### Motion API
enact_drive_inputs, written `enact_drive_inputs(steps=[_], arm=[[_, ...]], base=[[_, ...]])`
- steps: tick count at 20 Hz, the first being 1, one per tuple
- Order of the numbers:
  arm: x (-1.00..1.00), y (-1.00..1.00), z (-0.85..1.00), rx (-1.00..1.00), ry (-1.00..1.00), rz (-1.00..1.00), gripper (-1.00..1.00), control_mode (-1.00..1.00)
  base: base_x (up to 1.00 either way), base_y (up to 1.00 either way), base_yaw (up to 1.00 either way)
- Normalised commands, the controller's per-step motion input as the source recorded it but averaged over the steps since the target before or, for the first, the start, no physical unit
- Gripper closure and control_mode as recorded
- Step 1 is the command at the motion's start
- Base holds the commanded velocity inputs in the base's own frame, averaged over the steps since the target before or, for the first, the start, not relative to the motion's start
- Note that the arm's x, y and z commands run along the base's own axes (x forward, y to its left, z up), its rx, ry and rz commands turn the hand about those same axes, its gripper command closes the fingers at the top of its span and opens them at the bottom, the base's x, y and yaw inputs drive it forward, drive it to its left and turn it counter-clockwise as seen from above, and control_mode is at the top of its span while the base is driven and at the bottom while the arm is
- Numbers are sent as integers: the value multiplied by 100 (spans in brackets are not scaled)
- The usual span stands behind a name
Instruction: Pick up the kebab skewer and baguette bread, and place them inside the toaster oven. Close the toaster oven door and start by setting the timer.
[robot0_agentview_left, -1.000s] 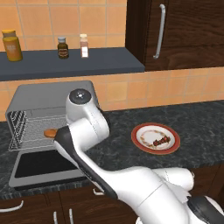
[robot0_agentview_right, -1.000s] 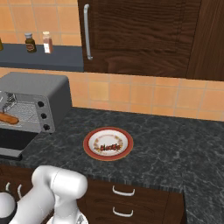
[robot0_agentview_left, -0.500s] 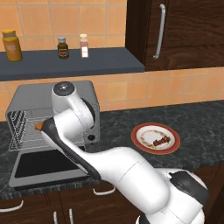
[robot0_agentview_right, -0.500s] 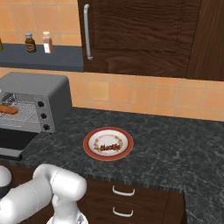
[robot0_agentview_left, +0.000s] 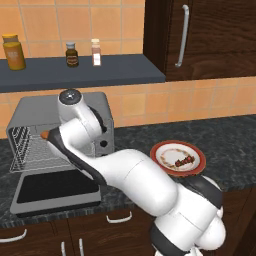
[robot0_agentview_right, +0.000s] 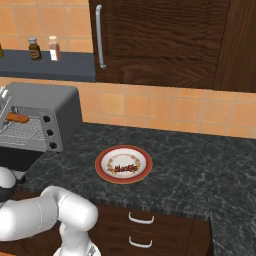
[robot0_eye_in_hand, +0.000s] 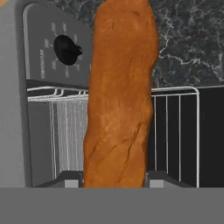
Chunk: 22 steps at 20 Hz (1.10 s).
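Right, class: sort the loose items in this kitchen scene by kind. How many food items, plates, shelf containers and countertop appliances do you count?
Food items: 2, the baguette bread and the kebab skewer
Plates: 1, the plate
Shelf containers: 3, the orange jar, the dark bottle, the shaker
Countertop appliances: 1, the toaster oven
Total: 7

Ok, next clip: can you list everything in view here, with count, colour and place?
baguette bread: 1, tan-orange, between the fingers, over the oven rack
kebab skewer: 1, dark red-brown, on the plate
plate: 1, white with red rim, on the counter
toaster oven: 1, grey, on the counter
toaster oven door: 1, dark glass, dropped open
jars: 3, on the shelf
cabinet: 1, dark wood
gripper: 1, dark, shut on the baguette bread
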Motion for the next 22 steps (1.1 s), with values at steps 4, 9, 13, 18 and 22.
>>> enact_drive_inputs(steps=[4,9,13,18,22], arm=[[5,25,-19,-1,-1,-2,100,-100],[12,30,-22,-1,0,-2,100,-100],[24,31,0,0,0,-4,100,-100],[25,26,0,0,0,-4,100,-100],[29,2,0,0,-1,-6,100,-100]], base=[[0,0,0],[0,0,0],[0,0,0],[0,0,0],[0,0,0]])
